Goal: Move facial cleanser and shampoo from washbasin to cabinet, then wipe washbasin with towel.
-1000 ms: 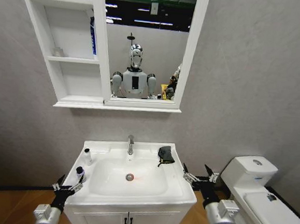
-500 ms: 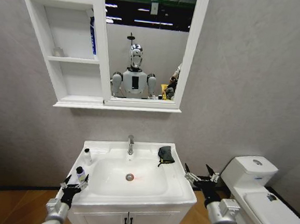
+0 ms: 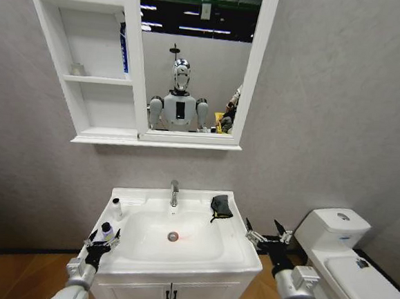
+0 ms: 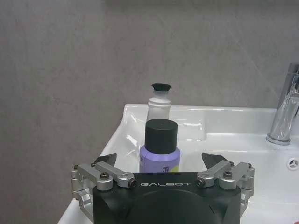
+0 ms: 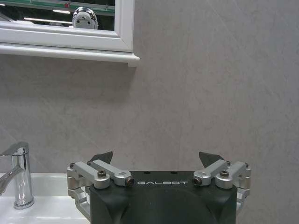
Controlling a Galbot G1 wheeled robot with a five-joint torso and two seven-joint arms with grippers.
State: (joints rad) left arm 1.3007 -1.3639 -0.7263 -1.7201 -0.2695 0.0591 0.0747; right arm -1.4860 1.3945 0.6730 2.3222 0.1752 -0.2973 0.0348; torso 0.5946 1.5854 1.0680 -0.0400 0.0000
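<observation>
The left claw [image 3: 102, 243] is positioned at the front-left corner of the washbasin [image 3: 198, 255], with its fingers spread apart on either side of a purple bottle [image 3: 107, 231] with a black cap. In the left wrist view the two fingertips [image 4: 108, 158] stand clear of the bottle body [image 4: 160, 156] on both sides; contact with the bottle is not visible. A second, white bottle [image 3: 116, 206] with a dark cap stands upright on the left rim of the basin, behind the purple bottle and just beside the bowl; in the left wrist view it appears directly beyond the purple bottle [image 4: 159, 103]. The chrome tap [image 3: 174, 192] is mounted at the centre of the rear rim, and the round drain [image 3: 173, 236] sits in the middle of the bowl. The towel [image 3: 221, 206], a dark crumpled cloth, lies on the rear-right rim of the basin, to the right of the tap. The right claw [image 3: 268, 238] hangs off the right edge of the basin, near the toilet [image 3: 349, 257], with its fingers apart and nothing between them; the right wrist view shows the same open stance [image 5: 157, 158], facing the grey wall. The cabinet [image 3: 89, 64] is fixed to the wall above the basin, with a blue item [image 3: 124, 47] standing at the right side of its middle shelf, next to the mirror [image 3: 193, 59].
</observation>
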